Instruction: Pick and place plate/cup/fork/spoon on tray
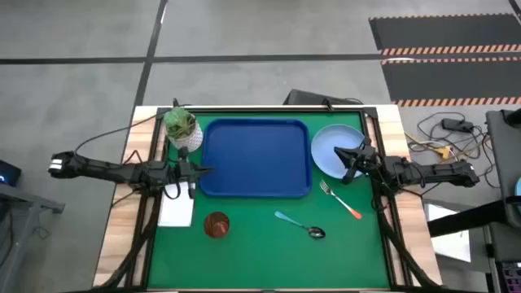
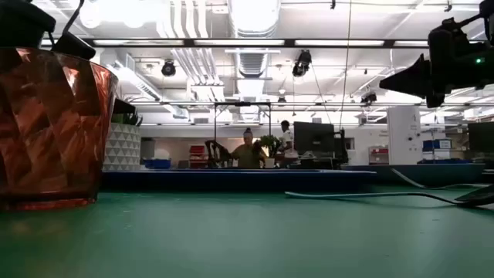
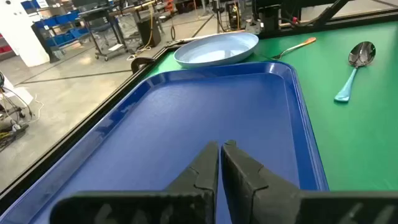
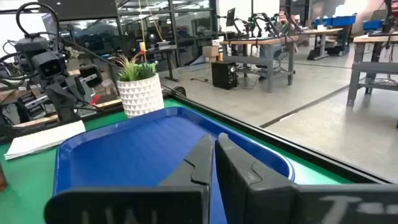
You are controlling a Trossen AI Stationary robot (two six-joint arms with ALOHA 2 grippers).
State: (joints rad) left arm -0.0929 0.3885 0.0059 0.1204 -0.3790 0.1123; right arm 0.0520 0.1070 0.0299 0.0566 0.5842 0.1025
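Your right hand [image 1: 352, 156] hung over the plate [image 1: 330, 150] with its fingers pressed together and nothing between them, so the plate looked like your first pick. You would have needed to part the fingers before coming down, then take the plate by its shallow rim at the edge nearest the arm; a rim that low probably slips, so a level lift and a short carry to the tray [image 1: 256, 157] seemed safest. Your left hand [image 1: 195, 169] was likewise closed and empty, waiting at the tray's left edge, where it could have crowded a plate set down too far that way.

On the green mat [image 1: 260, 244], the plate lay just right of the tray, the fork [image 1: 340, 200] below the plate, the spoon [image 1: 299, 225] beside the fork toward the middle, and the cup [image 1: 216, 224] below the tray's left corner. A white pot with a plant [image 1: 181, 126] stood at the tray's far left corner, and a sheet of paper [image 1: 176, 210] lay near the cup. Beyond the counter was a workshop with benches, monitors and two people [image 2: 266, 147] far off.
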